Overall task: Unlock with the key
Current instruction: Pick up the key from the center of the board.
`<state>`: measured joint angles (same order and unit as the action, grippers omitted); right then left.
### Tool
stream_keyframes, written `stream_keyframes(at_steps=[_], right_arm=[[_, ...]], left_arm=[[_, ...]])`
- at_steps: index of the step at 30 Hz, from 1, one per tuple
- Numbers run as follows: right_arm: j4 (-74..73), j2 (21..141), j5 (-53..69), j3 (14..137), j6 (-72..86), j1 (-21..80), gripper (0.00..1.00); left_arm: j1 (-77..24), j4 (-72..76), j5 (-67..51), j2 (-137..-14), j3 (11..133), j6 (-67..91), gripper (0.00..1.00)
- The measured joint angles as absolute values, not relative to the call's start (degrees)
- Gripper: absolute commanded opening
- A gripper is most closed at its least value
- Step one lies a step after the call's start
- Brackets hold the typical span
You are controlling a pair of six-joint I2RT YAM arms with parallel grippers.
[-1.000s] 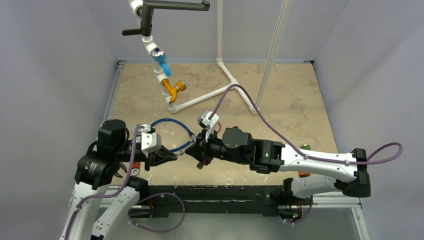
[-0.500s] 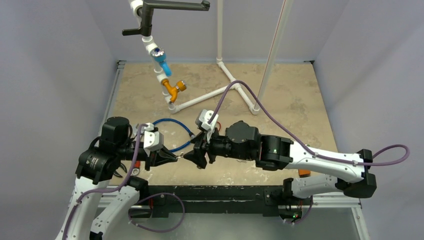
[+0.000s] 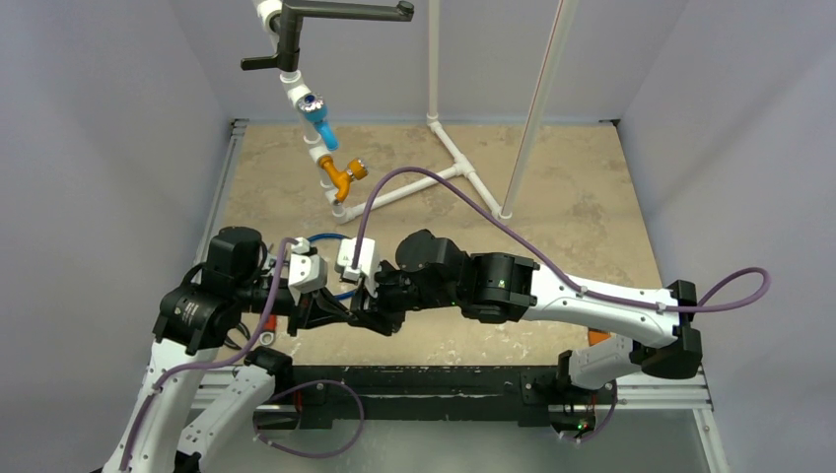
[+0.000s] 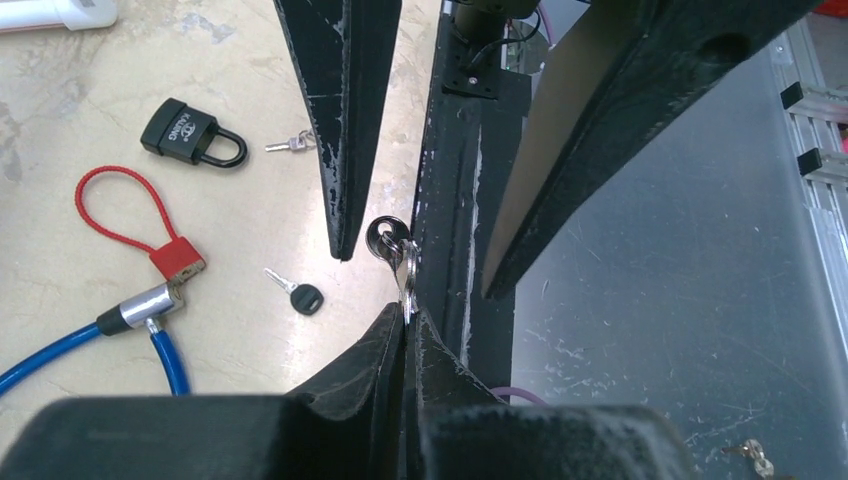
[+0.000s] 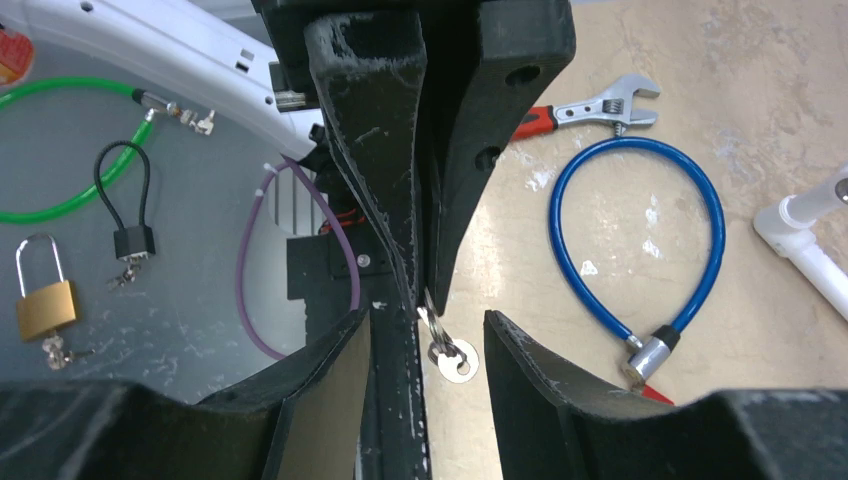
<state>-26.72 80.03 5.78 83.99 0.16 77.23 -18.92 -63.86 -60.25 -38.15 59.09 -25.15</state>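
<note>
My left gripper [image 4: 407,318] is shut on a small silver key [image 4: 404,272], which sticks out past the fingertips with its key ring [image 4: 387,238] hanging off it. My right gripper [image 5: 428,340] is open, one finger on each side of the key [image 5: 437,340] and touching neither it nor the ring. In the top view the two grippers meet tip to tip [image 3: 350,315] at the near table edge, and the key is hidden there. A blue cable lock [image 5: 640,220] lies on the table beside them, its silver lock end [image 4: 140,306] apart from both grippers.
A black padlock [image 4: 195,133], a red cable lock [image 4: 130,215] and two loose keys [image 4: 297,293] lie on the table. A wrench [image 5: 590,105] lies near the blue loop. Below the table edge are a green cable [image 5: 60,150] and a brass padlock [image 5: 45,300]. A white pipe frame [image 3: 414,187] stands behind.
The right arm has shifted a little beside the left gripper, and its jaws have gone from shut to open around the key. The left gripper has kept its grip and barely moved.
</note>
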Motion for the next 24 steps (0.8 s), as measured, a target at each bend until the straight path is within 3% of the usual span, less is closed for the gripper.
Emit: stream_keyframes(at_steps=[8, 18, 21, 22, 24], right_arm=[[-29.1, 79.8, 6.0, 84.0, -2.5, 77.2, 0.31], [-29.2, 80.2, 6.0, 84.0, -2.9, 77.4, 0.0], [-29.2, 80.2, 6.0, 84.0, -2.5, 77.6, 0.0], [-29.1, 80.2, 6.0, 84.0, -2.4, 77.6, 0.0], [-29.2, 80.2, 6.0, 84.0, -2.2, 77.7, 0.0]], left_arm=[[-19.0, -66.1, -61.2, -39.8, 61.3, -26.2, 0.0], [-19.6, -69.0, -61.7, -40.3, 61.8, -27.4, 0.0], [-19.7, -69.5, -61.4, -40.3, 61.9, -27.9, 0.0], [-19.7, -69.7, -61.3, -40.4, 62.0, -28.1, 0.04], [-19.9, -70.0, -61.2, -40.7, 62.3, -28.1, 0.3]])
